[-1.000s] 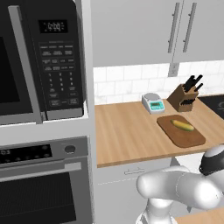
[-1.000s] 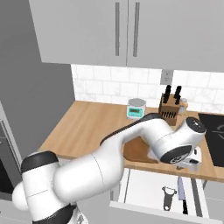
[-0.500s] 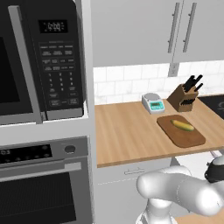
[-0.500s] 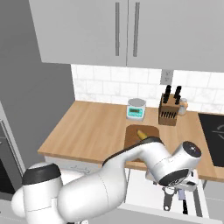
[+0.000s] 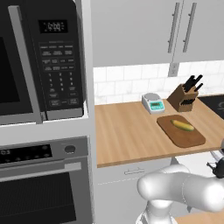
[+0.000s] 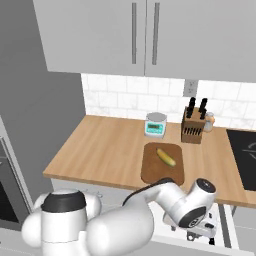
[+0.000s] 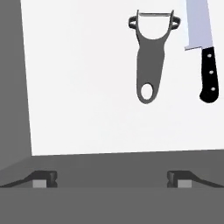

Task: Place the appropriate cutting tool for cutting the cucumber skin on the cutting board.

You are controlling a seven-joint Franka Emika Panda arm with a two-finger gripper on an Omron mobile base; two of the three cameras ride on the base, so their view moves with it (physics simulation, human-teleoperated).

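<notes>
One peeler (image 7: 151,57) and one knife (image 7: 202,48) lie below the spread-apart hand (image 7: 112,178).

Peeler (image 7: 151,57) beside knife (image 7: 202,48)

A cutting board (image 5: 181,131), kitchen scale (image 5: 153,103) and knife block (image 5: 183,97) are seen on the wooden countertop (image 5: 124,133); a peeler (image 7: 151,57) and knife (image 7: 202,48) lie in the white drawer (image 7: 83,87).

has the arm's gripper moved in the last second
Yes. In the right base view the gripper has dropped from level with the dark-brown wooden cutting board to below the light wooden countertop edge, into the open drawer.
</notes>
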